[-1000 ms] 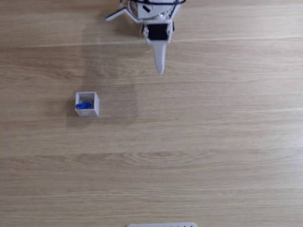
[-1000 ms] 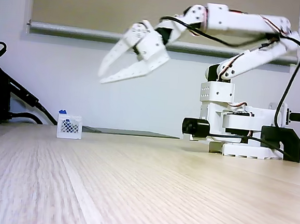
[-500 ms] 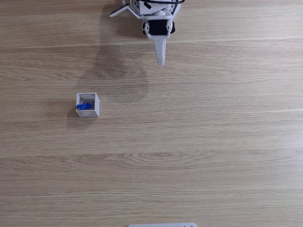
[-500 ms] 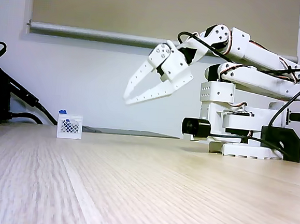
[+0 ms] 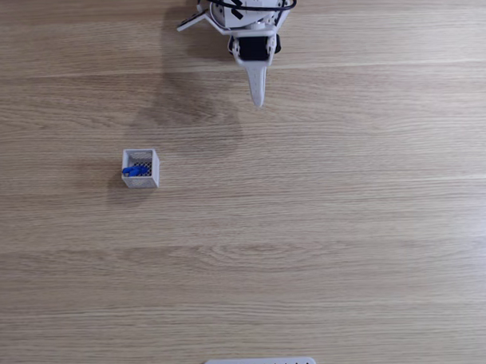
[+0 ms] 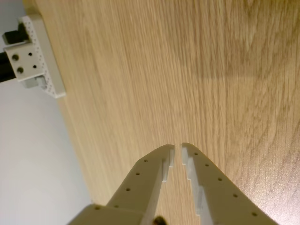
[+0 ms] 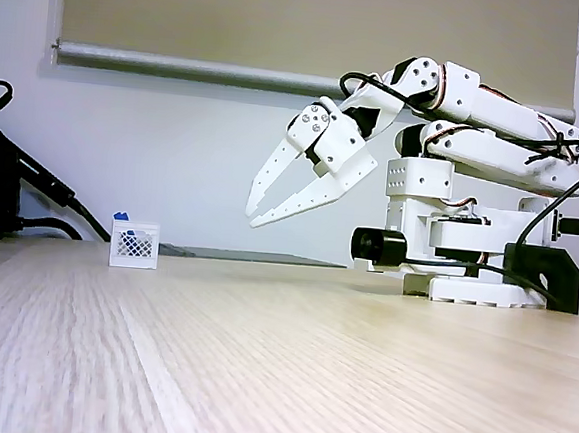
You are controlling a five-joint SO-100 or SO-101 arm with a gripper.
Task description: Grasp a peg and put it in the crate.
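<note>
peg (image 5: 134, 170): slim bright blue plastic, lying inside the crate (image 5: 139, 168), one end poking above its rim. crate: small square light-grey box, dark mesh floor, on a pale wood-grain desk (image 5: 324, 219). tool (image 7: 252, 202): white tapered fingers with holes, empty, well apart from the crate, jaws slightly parted. white wall behind the crate.

In a fixed view the crate (image 7: 134, 244), left of the end effector (image 7: 253, 214), hides all but the peg's (image 7: 120, 216) blue tip.
</note>
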